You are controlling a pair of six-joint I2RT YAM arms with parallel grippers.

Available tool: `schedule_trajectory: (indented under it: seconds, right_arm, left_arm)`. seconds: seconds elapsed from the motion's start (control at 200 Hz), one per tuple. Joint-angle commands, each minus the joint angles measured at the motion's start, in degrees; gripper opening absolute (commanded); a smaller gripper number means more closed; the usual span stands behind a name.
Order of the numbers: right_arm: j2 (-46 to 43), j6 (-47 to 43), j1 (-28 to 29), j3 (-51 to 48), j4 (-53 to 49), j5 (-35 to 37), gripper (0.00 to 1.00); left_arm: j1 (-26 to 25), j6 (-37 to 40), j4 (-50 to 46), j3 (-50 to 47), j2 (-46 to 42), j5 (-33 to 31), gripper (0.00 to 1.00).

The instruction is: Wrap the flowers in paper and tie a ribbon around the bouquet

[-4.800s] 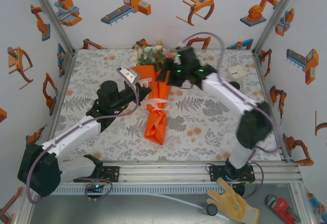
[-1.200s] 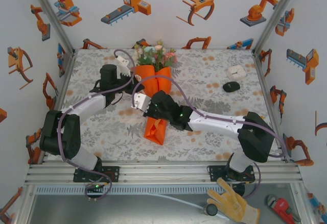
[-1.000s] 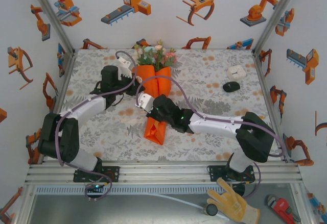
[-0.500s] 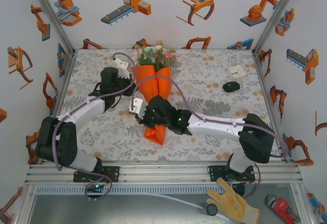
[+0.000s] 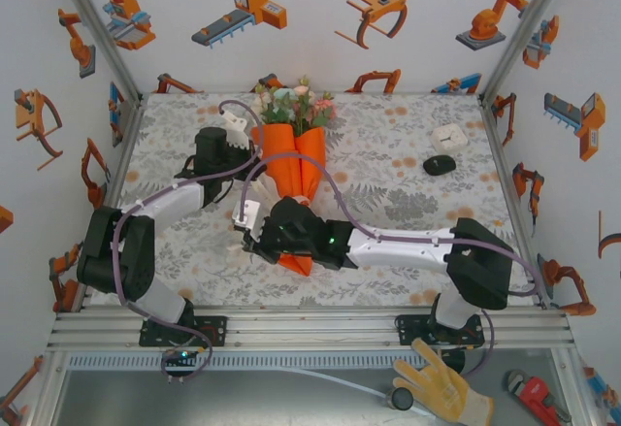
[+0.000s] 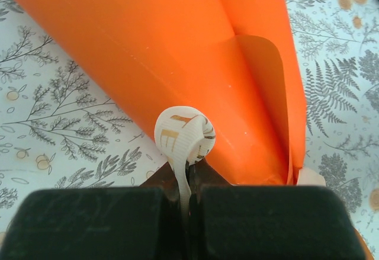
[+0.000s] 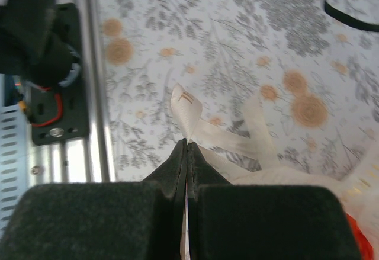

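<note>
As seen from the top external camera:
- Bouquet [image 5: 296,166]: lying at mid-table on the floral-print table [image 5: 408,213], wide end toward the far wall, narrow end under the right wrist.
- Flowers [image 5: 291,106]: pink, white and cream heads with green leaves, projecting from the wide end.
- Left gripper [image 5: 250,154]: just beside the cone's left flank.
- Right gripper [image 5: 254,237]: at the cone's narrow end, on its left side.
- White box [image 5: 448,137] and black oval object [image 5: 439,165]: far right, well apart from the bouquet.

Left wrist camera:
- Left gripper [image 6: 188,174]: jaws clenched on the ribbon [image 6: 183,135], a cream strip curled into a loop just past the tips.
- Paper [image 6: 177,53]: orange overlapping folds directly behind the loop, touching it.

Right wrist camera:
- Right gripper [image 7: 186,147]: jaws pressed together, pinching the ribbon [image 7: 195,121]; a short end sticks out beyond the tips and further cream strands trail right toward a corner of paper [image 7: 364,239].
- Metal rail [image 7: 95,94]: left edge of the table.
</note>
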Motion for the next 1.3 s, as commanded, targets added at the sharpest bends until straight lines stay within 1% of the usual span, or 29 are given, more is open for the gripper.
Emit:
schedule_trajectory:
  seconds: [0.0, 0.065, 0.14, 0.265, 0.441, 0.571, 0.656, 0.711, 0.736, 0.776, 0.901, 0.941, 1.036, 1.091, 1.146, 1.186, 1.297]
  right_arm:
    - [1.0, -1.4, -1.6, 2.1, -1.8, 11.2, 0.0]
    - [0.7, -3.7, -2.5, 2.0, -2.4, 14.6, 0.0]
    - [-0.3, -4.8, -4.0, 1.2, -2.7, 15.5, 0.0]
    - [-3.5, -4.0, -5.7, -1.5, -3.5, 14.7, 0.0]
    - [-7.2, -3.3, -8.3, -5.2, -7.3, 19.6, 0.0]
    - [-8.2, -10.1, -8.9, -7.4, -7.3, 23.6, 0.0]
    - [-7.7, -15.7, -9.6, -8.4, -5.4, 22.9, 0.0]
    - [-6.8, -18.2, -10.6, -7.2, -6.6, 22.8, 0.0]
    - [-6.5, -18.9, -11.1, -6.2, -7.7, 21.9, 0.0]
    - [-6.1, -19.9, -11.5, -4.6, -9.5, 18.5, 0.0]
    - [-4.2, -21.1, -11.5, -0.9, -9.9, 1.2, 0.0]
    - [-2.6, -20.5, -11.2, 0.4, -9.8, -2.7, 0.0]
    - [1.9, -19.4, -10.1, 4.3, -12.0, -6.9, 0.15]
    - [3.2, -18.7, -9.1, 5.7, -12.5, -5.4, 0.3]
    - [2.3, -17.1, -8.7, 5.2, -10.4, -4.2, 0.45]
    - [0.9, -16.1, -8.7, 3.8, -8.0, -3.4, 0.49]
    - [-3.5, -11.9, -8.8, -0.2, -2.4, -0.3, 0.49]
  left_arm:
    - [-0.5, 1.1, 1.9, -1.1, -2.3, 3.6, 0.0]
    - [-0.7, 1.5, 2.0, -1.6, -3.0, 4.0, 0.0]
    - [-1.0, 1.9, 1.2, -1.5, -3.3, 3.4, 0.0]
    - [-1.2, 2.7, -0.2, -1.1, -3.4, 2.2, 0.0]
    - [-1.3, 2.5, 0.0, -0.8, -3.2, 3.0, 0.0]
    - [-1.5, 3.0, -0.7, -0.5, -3.3, 3.0, 0.0]
    - [-1.6, 3.1, -0.8, -0.7, -3.7, 2.9, 0.0]
    - [-1.7, 3.2, -1.0, -0.8, -3.8, 3.0, 0.0]
    - [-1.7, 3.2, -1.2, -0.8, -3.8, 3.0, 0.0]
    - [-1.7, 3.4, -1.5, -0.7, -3.9, 3.0, 0.0]
    - [-1.7, 3.5, -1.9, -0.8, -3.9, 2.2, 0.0]
    - [-1.8, 3.4, -1.8, -0.8, -4.0, 2.1, 0.0]
    - [-1.9, 3.4, -1.8, -0.8, -4.0, 1.8, 0.0]
    - [-1.9, 3.4, -1.7, -0.9, -3.9, 1.7, 0.0]
    - [-1.9, 3.6, -1.7, -1.1, -3.9, 1.5, 0.0]
    - [-1.9, 3.7, -1.7, -1.2, -3.8, 1.4, 0.0]
    - [-1.8, 3.6, -1.7, -1.4, -3.9, 0.6, 0.0]
